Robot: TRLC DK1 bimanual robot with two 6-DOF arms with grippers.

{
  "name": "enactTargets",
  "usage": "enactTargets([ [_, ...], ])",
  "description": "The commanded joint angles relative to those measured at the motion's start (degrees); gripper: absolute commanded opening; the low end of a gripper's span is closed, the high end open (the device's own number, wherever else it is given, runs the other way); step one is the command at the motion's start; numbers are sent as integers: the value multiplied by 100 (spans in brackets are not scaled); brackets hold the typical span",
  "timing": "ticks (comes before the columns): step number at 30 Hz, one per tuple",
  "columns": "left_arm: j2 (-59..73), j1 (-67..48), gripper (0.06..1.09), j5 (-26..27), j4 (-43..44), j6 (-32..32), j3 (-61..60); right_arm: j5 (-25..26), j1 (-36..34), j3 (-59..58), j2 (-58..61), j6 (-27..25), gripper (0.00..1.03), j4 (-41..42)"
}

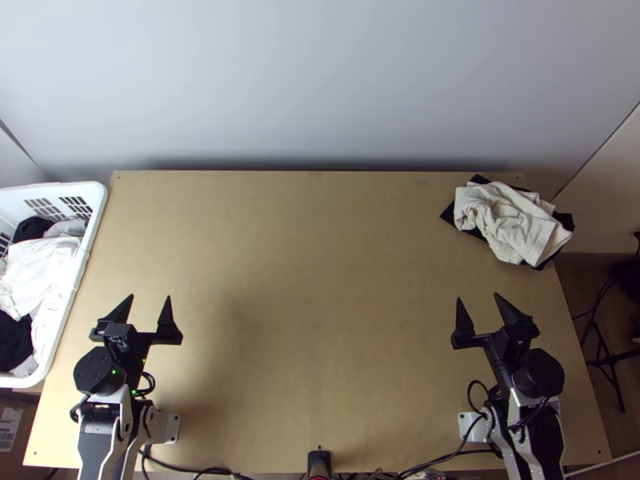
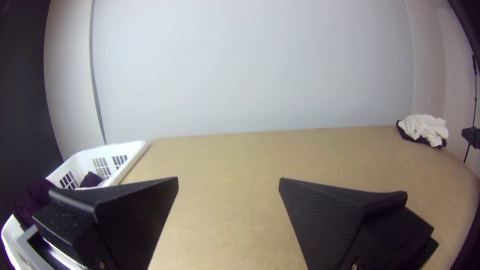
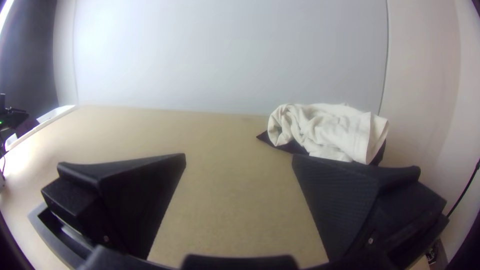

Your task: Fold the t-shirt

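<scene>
My left gripper stands open over the table's near left part, nothing between its fingers; the left wrist view has this gripper with its fingers wide apart. At the near right, my right gripper is open and empty too, and the right wrist view shows the same gripper. A white cloth lies bunched on a black cloth at the table's far right corner, beyond the right gripper and apart from it. In the right wrist view the white cloth has one hemmed edge turned outward.
A white basket with white, grey and black cloths stands at the table's left edge, close to the left gripper. Bare wooden table lies between the arms. A pale wall rises behind it. Cables run along the near edge.
</scene>
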Motion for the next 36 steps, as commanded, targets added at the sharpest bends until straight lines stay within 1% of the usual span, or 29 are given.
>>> enactTargets([
  [1, 1, 2, 104, 0, 1, 0, 1, 1, 3, 6, 1, 1, 99, 3],
  [20, 10, 2, 104, 0, -8, 0, -8, 1, 11, 6, 1, 1, 99, 3],
  [21, 1, 10, 104, 0, -8, 0, -8, -8, 29, 6, 1, 194, 99, 12],
  [23, 1, 10, 104, 0, -8, 0, -8, -8, 214, 6, -8, 1082, 99, 29],
  [24, 1, 10, 104, 0, -8, 0, -8, -8, 284, -3, 1, 1214, 99, -6],
  [26, 1, -51, 104, 71, -16, -61, -8, 1, 319, 6, 1, 1214, 99, -6],
  [27, 1, -139, 104, 150, -16, -237, -8, 1, 310, -3, 1, 1214, 99, -15],
  [31, 10, -262, 104, 150, 10, -246, 1, 1, 319, -3, 10, 1214, 99, -6],
  [33, -8, -209, 104, 27, 124, -175, 10, -8, 345, 6, 1, 1231, 99, 3],
  [36, 10, -139, 104, -360, 282, -79, 10, 27, 266, 6, 1, 1311, 99, 144],
])
